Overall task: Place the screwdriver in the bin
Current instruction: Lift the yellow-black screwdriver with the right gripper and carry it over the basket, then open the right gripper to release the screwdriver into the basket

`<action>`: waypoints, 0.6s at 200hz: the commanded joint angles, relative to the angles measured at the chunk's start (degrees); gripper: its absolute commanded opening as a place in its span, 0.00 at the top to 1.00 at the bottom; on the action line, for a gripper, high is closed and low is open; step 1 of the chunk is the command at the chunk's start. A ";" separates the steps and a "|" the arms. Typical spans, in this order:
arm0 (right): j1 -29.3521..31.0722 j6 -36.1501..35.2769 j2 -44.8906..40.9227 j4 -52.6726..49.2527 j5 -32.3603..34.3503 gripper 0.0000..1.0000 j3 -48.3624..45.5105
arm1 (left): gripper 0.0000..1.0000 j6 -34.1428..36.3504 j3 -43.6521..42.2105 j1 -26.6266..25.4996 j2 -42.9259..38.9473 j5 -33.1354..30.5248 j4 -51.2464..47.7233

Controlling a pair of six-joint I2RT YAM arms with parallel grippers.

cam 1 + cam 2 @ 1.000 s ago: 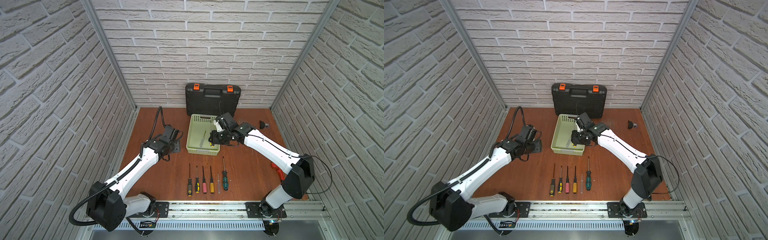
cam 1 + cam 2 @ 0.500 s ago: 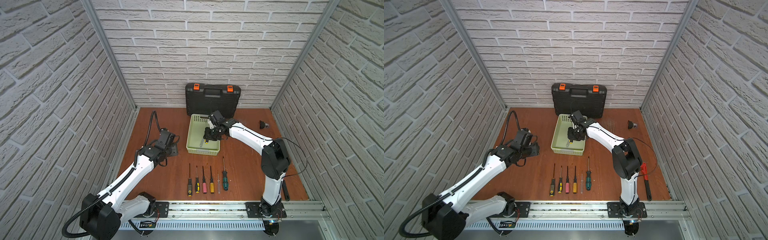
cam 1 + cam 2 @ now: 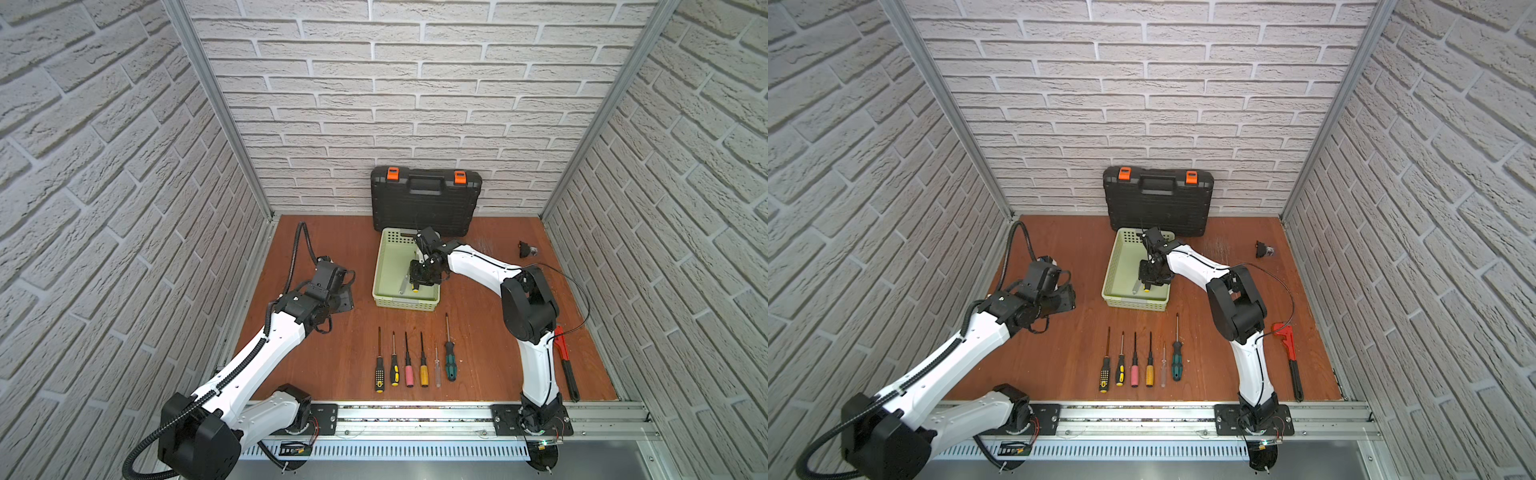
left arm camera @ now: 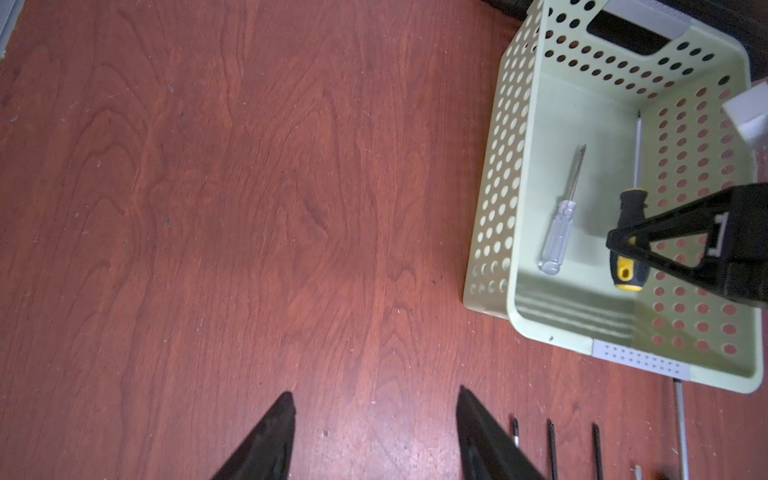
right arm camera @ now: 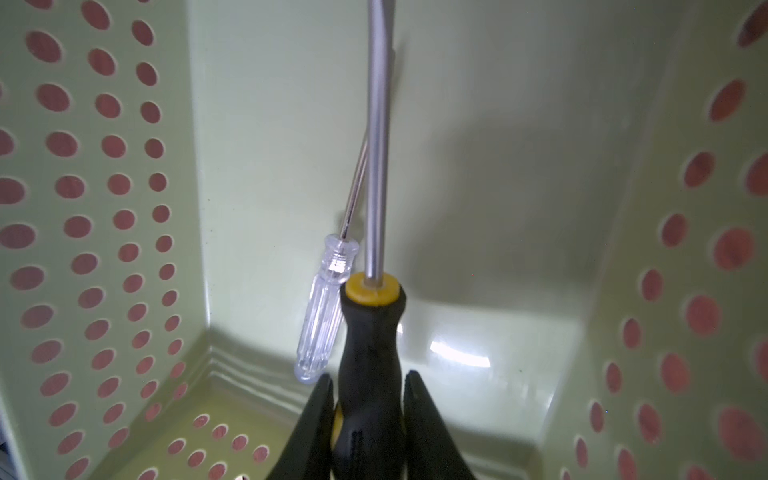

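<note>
A: Right wrist view, entry for this moment: the right gripper (image 5: 365, 386) has its jaws closed on the black handle of the black-and-yellow screwdriver (image 5: 372, 332), with the steel shaft pointing away from the camera, down the length of the bin (image 5: 104, 208). A clear-handled screwdriver (image 5: 326, 311) lies on the bin floor just beside it.

B: Compared with a second ago?

A: Then the gripper was at the bin's right edge with the arm stretched out over the table. Now, in both top views, the arm is folded back, the elbow raised, and the right gripper (image 3: 424, 276) sits lower, inside the bin (image 3: 384, 266). The screwdriver has gone from over the rim to within the walls.

B: Touching the floor yet?

A: Cannot tell. In the left wrist view the handle (image 4: 629, 241) appears to hang above the floor near the right-hand perforated wall, pinched by the black finger (image 4: 665, 237). Whether the tip rests on plastic is not resolved.

B: And the other arm?

A: The left gripper (image 4: 374, 432) is partly open and empty over bare table (image 4: 249, 208), well apart from the bin; it has drawn back towards its own side.

B: Meaning for the task?

A: Judgement: the carry is done and release is what remains. Six more screwdrivers (image 3: 409, 361) lie in a row near the front rail.
</note>
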 commanded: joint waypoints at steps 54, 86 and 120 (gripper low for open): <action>-0.34 0.09 3.41 0.04 -0.29 0.94 2.90 | 0.38 0.21 -1.05 1.10 -2.47 -1.68 0.55; -0.43 -0.15 4.40 -0.04 0.43 0.86 2.86 | 0.38 0.23 -1.12 1.35 -2.74 -1.68 0.63; -0.43 -0.57 4.87 -0.41 0.07 0.82 2.96 | 0.37 0.53 -0.81 1.52 -2.24 -1.50 0.64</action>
